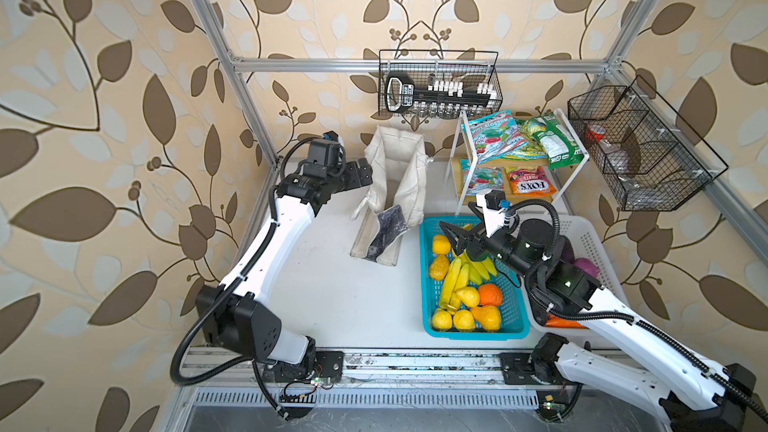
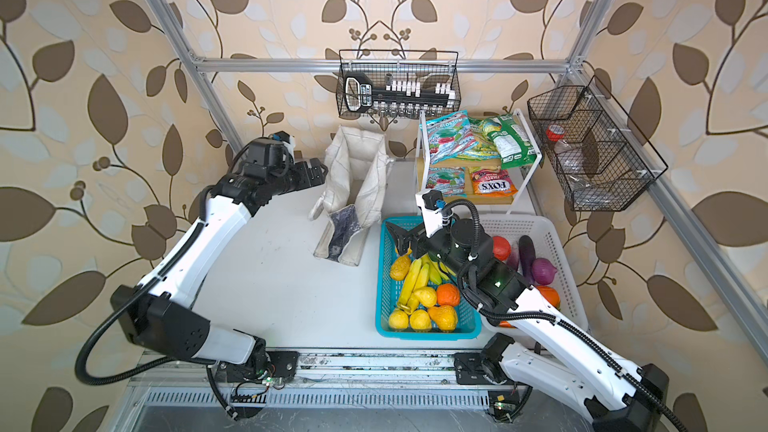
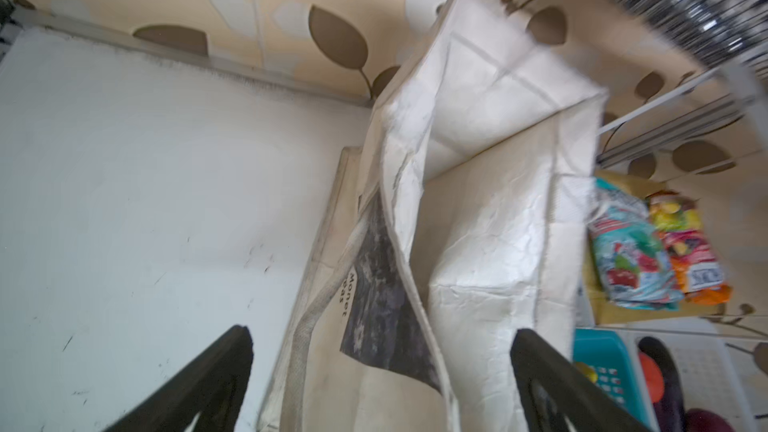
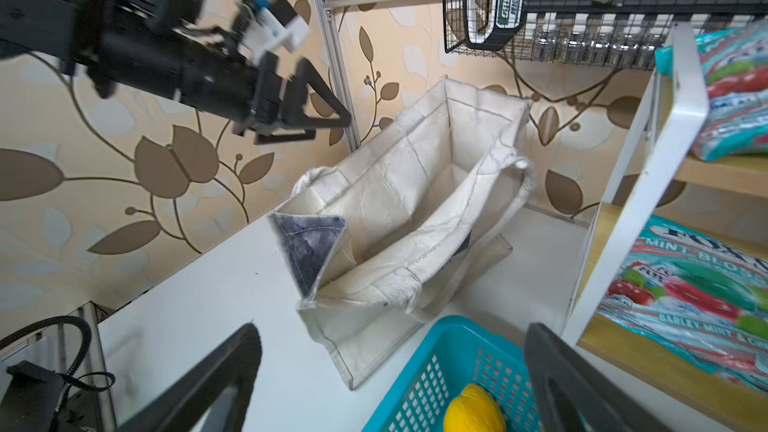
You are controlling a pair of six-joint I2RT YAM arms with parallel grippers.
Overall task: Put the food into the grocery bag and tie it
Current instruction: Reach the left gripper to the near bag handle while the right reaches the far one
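Note:
The off-white grocery bag (image 1: 409,184) (image 2: 365,184) stands upright at the back of the table with its mouth gaping and a dark print flap folded out. My left gripper (image 1: 363,172) (image 3: 382,332) hangs open just left of the bag (image 3: 490,209), touching nothing. Over the far end of the turquoise basket (image 1: 424,268), my right gripper (image 1: 451,236) (image 4: 392,330) is open and empty, above a lemon (image 4: 473,409). Food fills that basket: a banana bunch (image 1: 453,280), pears and lemons. Glossy snack packets (image 1: 498,139) lie on the white rack.
An orange FOX'S packet (image 1: 528,180) sits on the rack's lower shelf. A white plastic basket (image 1: 590,238) with vegetables stands right of the turquoise one, under my right arm. Black wire baskets (image 1: 440,85) (image 1: 640,147) hang on the frame behind and to the right.

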